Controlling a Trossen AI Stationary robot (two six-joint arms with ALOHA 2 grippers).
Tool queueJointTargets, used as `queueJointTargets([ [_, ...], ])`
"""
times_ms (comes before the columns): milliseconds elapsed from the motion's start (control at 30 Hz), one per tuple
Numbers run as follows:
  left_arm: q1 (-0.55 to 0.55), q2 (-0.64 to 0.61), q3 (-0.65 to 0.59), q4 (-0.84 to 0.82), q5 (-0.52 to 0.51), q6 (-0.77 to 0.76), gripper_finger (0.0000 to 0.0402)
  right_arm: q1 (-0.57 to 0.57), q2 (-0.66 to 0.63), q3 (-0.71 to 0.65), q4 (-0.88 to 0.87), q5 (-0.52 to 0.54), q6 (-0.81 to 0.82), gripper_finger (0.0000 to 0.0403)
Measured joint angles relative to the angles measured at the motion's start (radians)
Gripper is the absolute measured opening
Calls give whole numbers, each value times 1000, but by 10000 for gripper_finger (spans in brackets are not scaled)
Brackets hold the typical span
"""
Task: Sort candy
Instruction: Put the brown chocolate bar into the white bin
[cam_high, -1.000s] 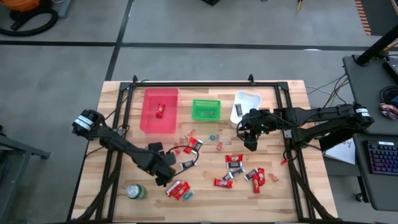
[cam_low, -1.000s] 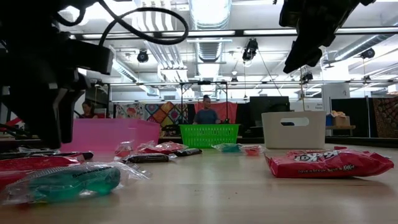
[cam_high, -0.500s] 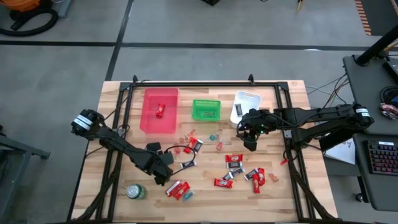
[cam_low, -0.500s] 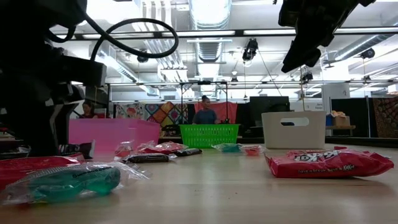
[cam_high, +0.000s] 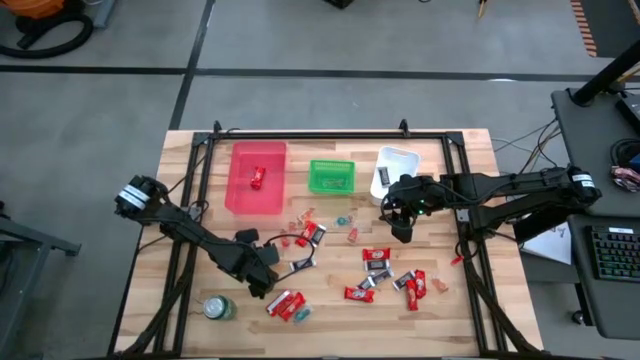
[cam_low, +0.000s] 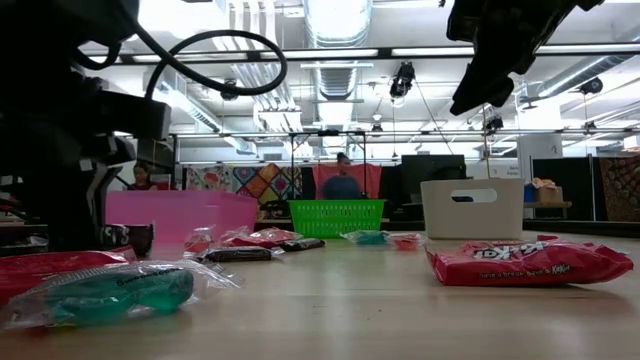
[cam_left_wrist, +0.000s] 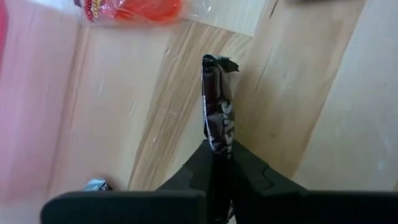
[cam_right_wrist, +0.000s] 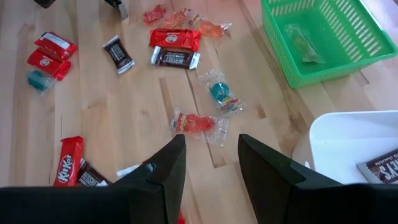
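On the tabletop (cam_high: 190, 180), near its front left part, I see my left gripper (cam_left_wrist: 219, 155) pinched tight on a dark brown candy bar (cam_left_wrist: 217, 115), which sticks out from between the fingertips, its far end over bare wood. An orange-red wrapped sweet (cam_left_wrist: 127, 9) lies well apart from it. My right gripper (cam_right_wrist: 210, 163) hangs above the wood just in front of the white bin (cam_high: 396, 168), jaws partly apart and holding nothing. The rest of the candy (cam_high: 385, 275) lies scattered across the middle and front. One red piece (cam_high: 258, 178) sits in the pink bin (cam_high: 240, 195); the green basket (cam_high: 332, 177) stands between the two bins.
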Motion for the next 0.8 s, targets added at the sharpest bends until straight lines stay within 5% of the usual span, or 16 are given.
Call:
queueJointTargets([
  [433, 1, -9, 74, -8, -8, 80, 4, 0, 0, -6, 2, 0, 0, 139],
  [800, 0, -11, 234, 2, -191, 284, 2, 9, 0, -38, 119, 2, -45, 139],
])
